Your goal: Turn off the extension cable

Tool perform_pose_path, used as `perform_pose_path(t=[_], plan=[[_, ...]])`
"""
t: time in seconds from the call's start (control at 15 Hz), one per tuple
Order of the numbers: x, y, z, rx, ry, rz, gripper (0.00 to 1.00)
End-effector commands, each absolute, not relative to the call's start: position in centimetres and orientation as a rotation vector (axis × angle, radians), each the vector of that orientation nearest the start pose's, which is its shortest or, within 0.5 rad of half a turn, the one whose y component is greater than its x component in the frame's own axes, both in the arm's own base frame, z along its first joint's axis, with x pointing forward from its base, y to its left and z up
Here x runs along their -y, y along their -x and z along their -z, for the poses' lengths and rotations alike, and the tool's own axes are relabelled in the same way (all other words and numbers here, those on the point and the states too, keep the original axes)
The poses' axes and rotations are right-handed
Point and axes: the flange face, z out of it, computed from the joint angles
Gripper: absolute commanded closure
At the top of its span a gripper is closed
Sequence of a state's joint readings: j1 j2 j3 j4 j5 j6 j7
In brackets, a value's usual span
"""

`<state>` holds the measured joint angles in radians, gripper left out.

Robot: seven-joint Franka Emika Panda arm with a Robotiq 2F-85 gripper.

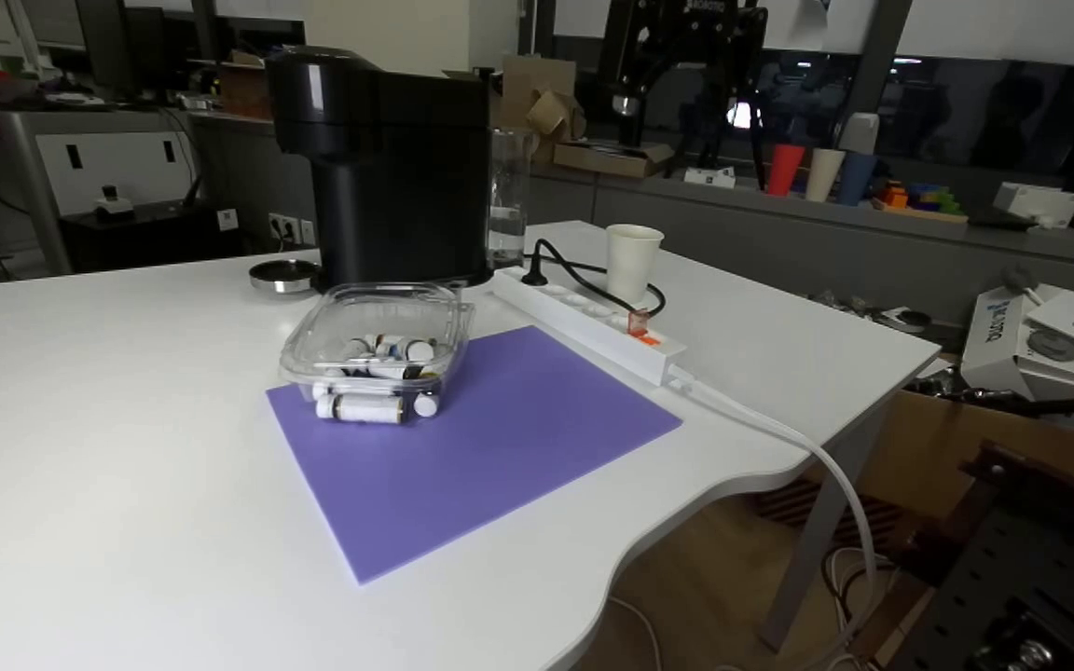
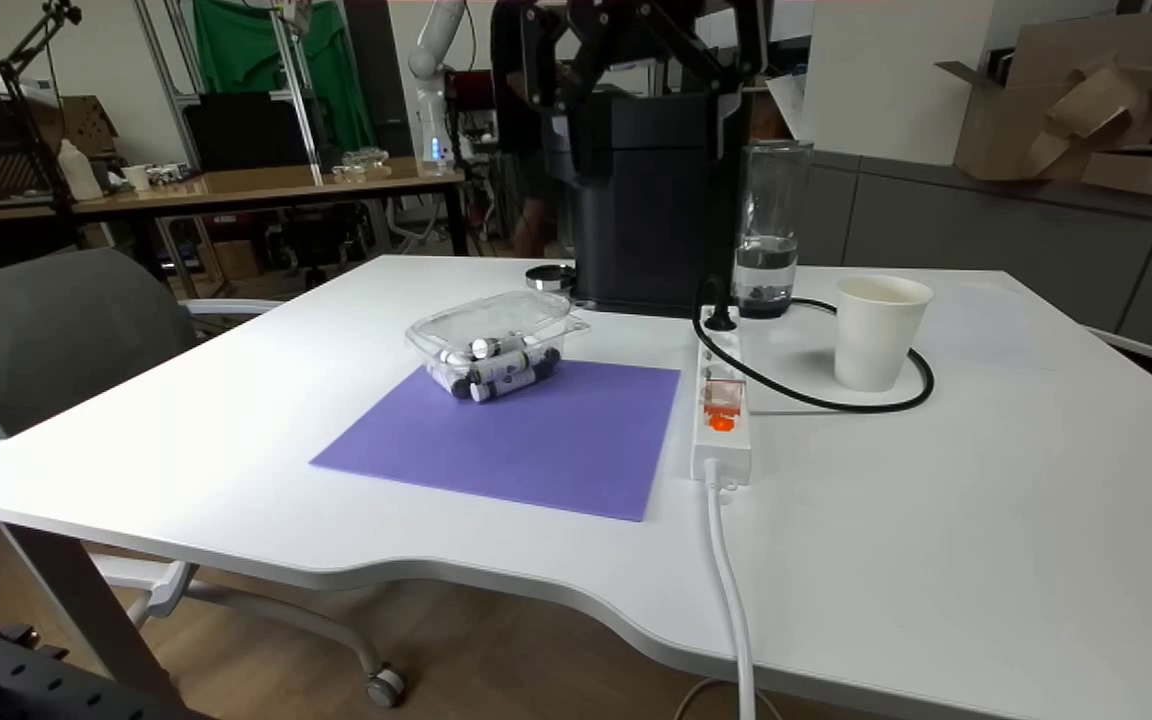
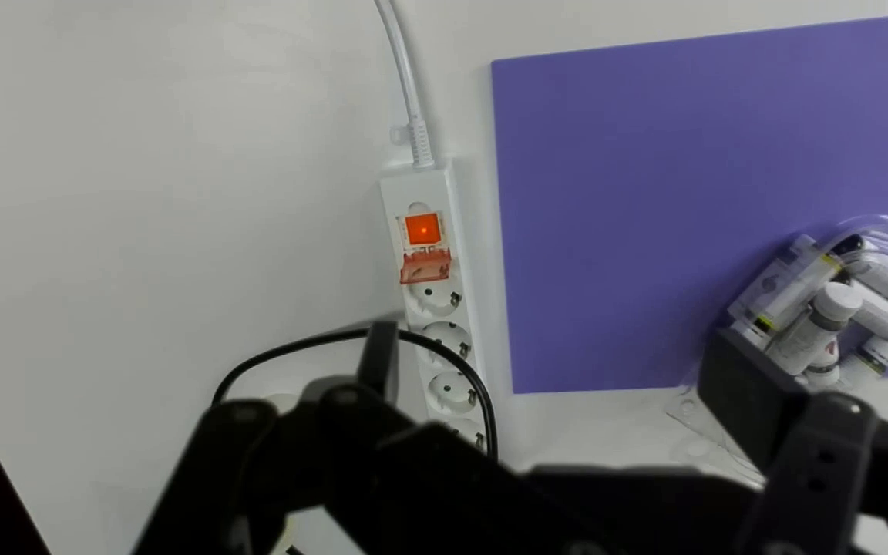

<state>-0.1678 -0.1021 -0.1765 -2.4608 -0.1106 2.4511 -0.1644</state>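
The extension cable is a long white power strip lying on the white table, in both exterior views (image 1: 574, 321) (image 2: 726, 448) and the wrist view (image 3: 440, 317). Its orange switch (image 3: 423, 229) has a bright spot on it; it also shows in an exterior view (image 2: 721, 423). A clear red cover (image 3: 425, 267) stands raised beside the switch. The white cord (image 2: 731, 590) runs off the table's edge. A black plug (image 1: 534, 272) sits in the far socket. My gripper (image 3: 567, 381) is wide open and empty above the table, also in both exterior views (image 1: 694, 130) (image 2: 661, 135).
A white cup (image 2: 874, 340) stands beside the strip, with the black cable (image 2: 816, 402) looping round it. A clear box of vials (image 1: 378, 349) rests on a purple mat (image 1: 490, 457). A black coffee machine (image 1: 406, 177) and a clear water container (image 2: 768, 230) stand behind.
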Motion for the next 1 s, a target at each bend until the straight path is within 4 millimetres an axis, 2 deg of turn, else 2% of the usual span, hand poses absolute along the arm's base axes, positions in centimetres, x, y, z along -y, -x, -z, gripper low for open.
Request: perform_pose_path(t=[0.0,0.07,0.13,0.27,0.67,0.93], plan=[[18.0,-46.4,-30.8,-0.217,3.248,0.038,0.0],[18.7,-46.7,-29.6,-0.224,3.251,0.016,0.01],[19.3,-46.9,-28.5,-0.212,3.252,-0.007,0.26],[20.4,-47.5,-26.6,-0.203,3.25,-0.043,0.3],[22.6,-50.6,-22.0,-0.027,3.241,-0.14,0.73],[22.8,-52.3,-19.7,0.169,3.215,-0.202,0.99]])
